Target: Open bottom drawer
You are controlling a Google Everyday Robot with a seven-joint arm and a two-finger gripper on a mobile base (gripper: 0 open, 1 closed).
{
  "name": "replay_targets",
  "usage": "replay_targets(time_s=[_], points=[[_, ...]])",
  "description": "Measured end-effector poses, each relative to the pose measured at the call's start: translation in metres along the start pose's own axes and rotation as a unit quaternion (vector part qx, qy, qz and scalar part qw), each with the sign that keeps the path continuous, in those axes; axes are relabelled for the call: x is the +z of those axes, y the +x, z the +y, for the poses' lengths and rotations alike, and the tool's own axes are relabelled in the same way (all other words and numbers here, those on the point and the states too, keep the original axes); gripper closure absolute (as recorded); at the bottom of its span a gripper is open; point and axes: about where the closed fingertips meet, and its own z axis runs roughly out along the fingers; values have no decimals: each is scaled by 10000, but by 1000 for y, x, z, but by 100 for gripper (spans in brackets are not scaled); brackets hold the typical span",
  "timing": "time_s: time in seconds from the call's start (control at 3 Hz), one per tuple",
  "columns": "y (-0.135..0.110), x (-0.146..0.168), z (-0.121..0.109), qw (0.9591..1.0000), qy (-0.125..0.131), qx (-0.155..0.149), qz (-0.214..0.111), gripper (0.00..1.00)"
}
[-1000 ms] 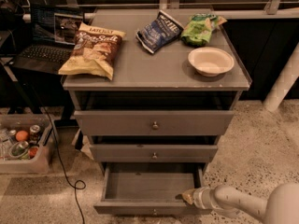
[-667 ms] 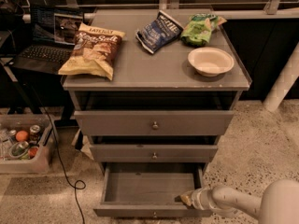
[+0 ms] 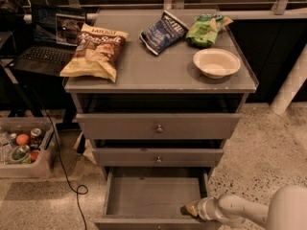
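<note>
Looking low on the cabinet, you find the bottom drawer standing well out, apparently open. Your gripper sits at its right front corner, just inside the side wall; whether it is closed or parted you cannot tell. The drawer lies to the gripper's left, long axis crosswise, its slide running toward the camera.

The white arm is extended from the lower right (nearly level); the gripper is held low below the bench's front edge, right of centre.
</note>
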Motion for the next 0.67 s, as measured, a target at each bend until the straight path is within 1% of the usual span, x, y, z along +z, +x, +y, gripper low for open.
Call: replay_targets(time_s=[0.33,0.67], points=[[30,-4,9,9999,-30,134,8,81],[28,-7,9,9999,-16,134,-23,50]])
